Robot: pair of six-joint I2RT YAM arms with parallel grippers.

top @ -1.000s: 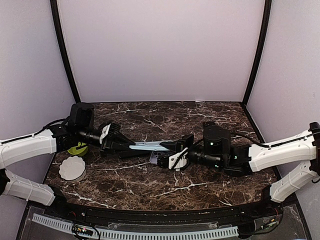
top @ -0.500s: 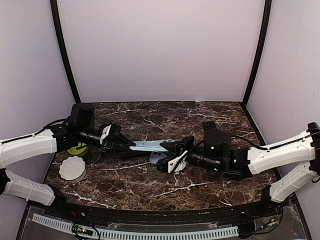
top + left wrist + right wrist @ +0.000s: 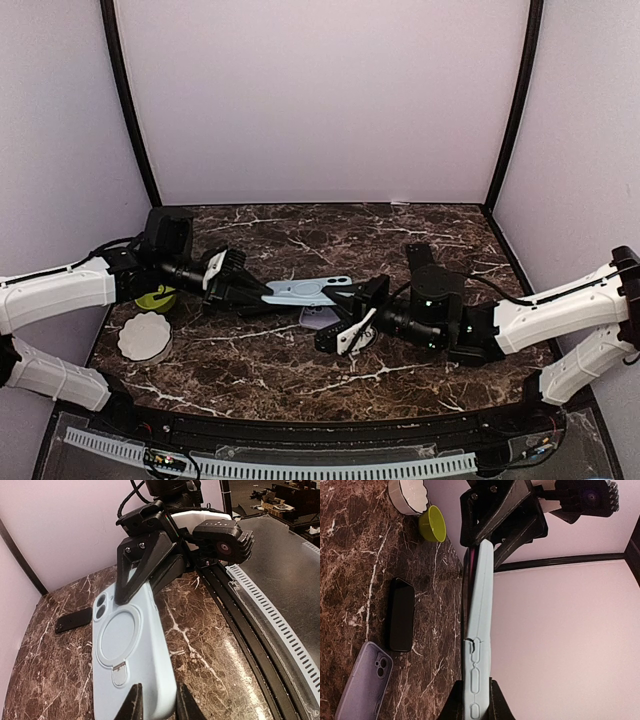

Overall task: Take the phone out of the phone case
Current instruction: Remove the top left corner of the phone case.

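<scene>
**A:** Where is the task's thing, and how is it gripped?

**B:** The light blue silicone phone case (image 3: pixel 305 291) is held clear of the dark marble table (image 3: pixel 420 230). It is spanned between the two hands. One end is clamped by the left gripper (image 3: pixel 156 704) and the other by the right gripper (image 3: pixel 474 702), both closed on it.

**A:** How is the step best done?

**B:** One end should be pinned firmly while the soft rim nearest the other fingertips is peeled back from a corner. That way the phone is levered out, not just bent with the case. A slip on the silicone is the likely risk.

**A:** What is shown by one view alone?

**B:** The ringed back and camera cut-out are seen up close only from the left wrist. The buttoned side edge is seen only from the right wrist. A dark strip runs along the front face there. It is possibly the phone, but that cannot be told. Below the right fingers, a flat black phone (image 3: pixel 401 614) and a lilac phone case (image 3: pixel 364 680) are laid out plainly. The lilac one is missing from the left wrist view.
</scene>
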